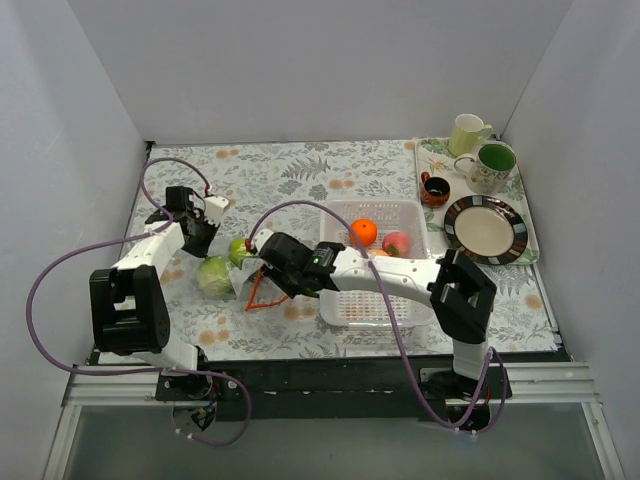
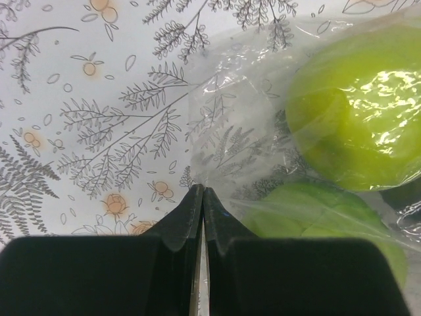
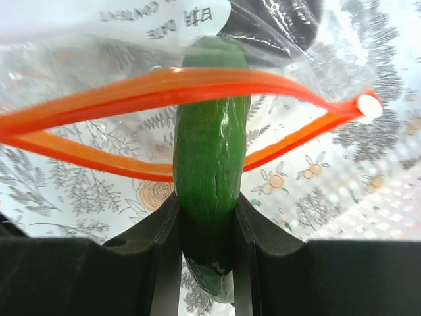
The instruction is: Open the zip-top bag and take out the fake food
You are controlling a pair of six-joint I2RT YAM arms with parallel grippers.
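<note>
The clear zip-top bag [image 1: 232, 272] lies left of centre, its red-orange zip strip [image 1: 262, 297] pulled open in a loop [image 3: 99, 99]. My left gripper [image 1: 218, 243] is shut on a fold of the bag's clear plastic [image 2: 217, 118], its fingertips pinched together [image 2: 204, 192]. A light green round fruit and a light green cabbage sit inside the bag beside it. My right gripper [image 1: 255, 272] is at the bag's mouth, shut on a dark green long vegetable [image 3: 209, 164] that passes through the zip loop. An orange fruit [image 1: 364, 232] and a peach-red one [image 1: 396, 243] lie in the white basket [image 1: 345, 300].
A patterned tray [image 1: 528, 250] at the back right holds a striped plate [image 1: 487, 228], a green-lined cup [image 1: 493, 165], a pale cup [image 1: 467, 133] and a small dark cup [image 1: 435, 188]. White walls close in the table on three sides.
</note>
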